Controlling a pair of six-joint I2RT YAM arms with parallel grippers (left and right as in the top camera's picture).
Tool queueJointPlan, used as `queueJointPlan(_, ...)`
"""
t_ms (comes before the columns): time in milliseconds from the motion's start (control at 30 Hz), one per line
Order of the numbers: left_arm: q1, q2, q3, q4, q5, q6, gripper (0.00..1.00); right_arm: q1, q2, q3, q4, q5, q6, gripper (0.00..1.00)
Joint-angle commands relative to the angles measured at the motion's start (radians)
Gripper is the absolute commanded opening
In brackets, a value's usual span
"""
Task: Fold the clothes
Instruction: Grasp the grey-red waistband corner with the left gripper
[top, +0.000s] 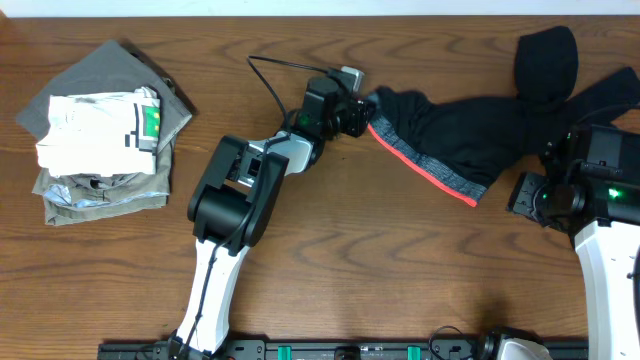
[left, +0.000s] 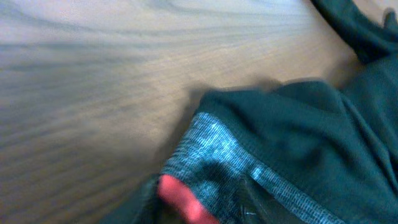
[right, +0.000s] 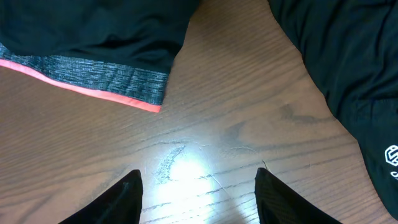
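Observation:
The black trousers (top: 470, 130) lie spread across the table's back right, their grey waistband (top: 425, 165) edged coral red. My left gripper (top: 362, 108) is at the waistband's left end. In the left wrist view the waistband (left: 217, 149) bunches up between the jaws of that gripper (left: 199, 211), which is closing on it. A black garment (right: 348, 74) with a small white logo (right: 392, 155) lies at the right. Between the waistband's right end (right: 93, 74) and that garment, my right gripper (right: 199, 186) stands open over bare wood, holding nothing.
A stack of folded grey and white clothes (top: 100, 130) sits at the back left. A black cable (top: 265, 75) loops behind the left gripper. The right arm's body (top: 600, 190) covers part of the black cloth near the right edge.

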Motion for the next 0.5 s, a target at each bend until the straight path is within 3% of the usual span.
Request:
queueJointPlan(0,0.009,0.029,-0.004,-0.009,0.072,0.002,0.14,-0.01,0.0,0.008,-0.003,0.006,0.0,0.56)
queueJointPlan(33,0.017,0.025,-0.004,-0.01,0.088,0.002,0.06,-0.01,0.0,0.008,-0.004,0.006,0.0,0.56)
queueJointPlan(300,0.118,-0.056,-0.004,-0.028,0.164,-0.076,0.06,-0.01,0.0,0.008,-0.005,0.007,0.0,0.56)
queueJointPlan(467,0.19,-0.178,-0.004,-0.159,0.162,-0.072,0.06,-0.01,0.0,0.008,-0.005,0.007,0.0,0.56)
